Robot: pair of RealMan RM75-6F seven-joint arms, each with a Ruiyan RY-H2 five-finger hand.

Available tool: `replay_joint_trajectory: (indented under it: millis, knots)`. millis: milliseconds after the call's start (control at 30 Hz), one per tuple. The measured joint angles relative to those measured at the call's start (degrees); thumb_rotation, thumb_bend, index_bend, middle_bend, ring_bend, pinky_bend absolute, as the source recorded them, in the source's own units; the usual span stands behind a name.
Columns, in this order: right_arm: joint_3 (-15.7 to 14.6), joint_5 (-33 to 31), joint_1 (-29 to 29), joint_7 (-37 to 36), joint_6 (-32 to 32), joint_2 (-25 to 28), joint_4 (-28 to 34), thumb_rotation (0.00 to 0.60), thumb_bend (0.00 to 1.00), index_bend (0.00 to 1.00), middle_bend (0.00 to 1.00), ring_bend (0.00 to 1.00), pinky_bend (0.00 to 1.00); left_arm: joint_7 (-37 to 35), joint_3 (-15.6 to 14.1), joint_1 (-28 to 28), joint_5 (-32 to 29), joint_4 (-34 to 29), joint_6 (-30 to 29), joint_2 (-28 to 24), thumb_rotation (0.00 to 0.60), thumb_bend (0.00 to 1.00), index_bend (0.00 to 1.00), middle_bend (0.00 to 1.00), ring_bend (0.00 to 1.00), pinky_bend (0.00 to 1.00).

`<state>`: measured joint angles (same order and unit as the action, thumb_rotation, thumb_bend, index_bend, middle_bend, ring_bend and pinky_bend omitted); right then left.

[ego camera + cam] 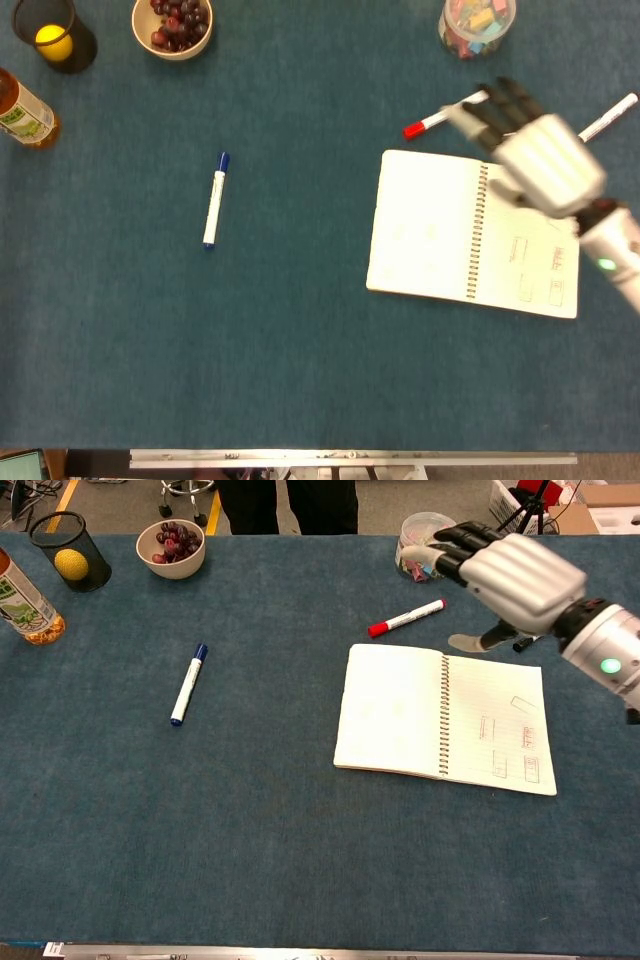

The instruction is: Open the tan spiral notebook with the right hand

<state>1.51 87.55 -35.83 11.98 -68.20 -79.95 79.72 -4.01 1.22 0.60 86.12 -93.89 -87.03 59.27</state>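
Note:
The spiral notebook (pixel 470 235) (pixel 440 720) lies open and flat on the blue table, cream pages on both sides of the wire spine. My right hand (pixel 530 148) (pixel 505 575) hovers above the notebook's far right corner, lifted off the pages. Its fingers are stretched out and apart, pointing up-left, and they hold nothing. It blurs slightly in the head view. My left hand shows in neither view.
A red marker (pixel 445 112) (pixel 406 618) lies just beyond the notebook. A black marker (pixel 610 115) is partly hidden by my hand. A jar of clips (pixel 476 22), a blue marker (pixel 214 198), a grape bowl (pixel 172 25), a mesh cup with a lemon (pixel 52 35) and a bottle (pixel 24 112) stand around.

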Motion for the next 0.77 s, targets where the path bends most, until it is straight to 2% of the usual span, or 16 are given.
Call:
replay_joint_trajectory:
  millis: [67, 267, 567, 767]
  knots:
    - [-0.1, -2.2, 2.9, 2.3, -1.4, 4.1, 4.3, 0.600, 0.27, 0.26, 0.28, 0.15, 0.17, 0.5, 0.2, 0.5, 0.1, 0.3, 0.4, 0.3, 0.600, 0.48, 0.14, 0.08, 0.03, 0.06]
    - [-1.8, -5.7, 11.1, 7.6, -7.7, 12.1, 12.7, 0.600, 0.27, 0.31, 0.32, 0.17, 0.18, 2.2, 0.8, 1.6, 0.6, 1.6, 0.7, 1.8, 0.600, 0.48, 0.14, 0.08, 0.03, 0.06]
    - [-3.7, -5.5, 20.5, 8.8, -18.0, 16.0, 17.0, 0.600, 0.27, 0.31, 0.32, 0.18, 0.20, 2.7, 1.0, 2.4, 1.8, 1.9, 0.3, 2.8, 0.600, 0.48, 0.14, 0.08, 0.03, 0.06]
    - [-4.1, -4.3, 24.0, 7.3, -20.2, 15.9, 17.1, 0.600, 0.27, 0.32, 0.33, 0.18, 0.20, 2.9, 0.9, 2.7, 2.4, 1.7, 0.1, 3.1, 0.600, 0.48, 0.14, 0.08, 0.03, 0.06]
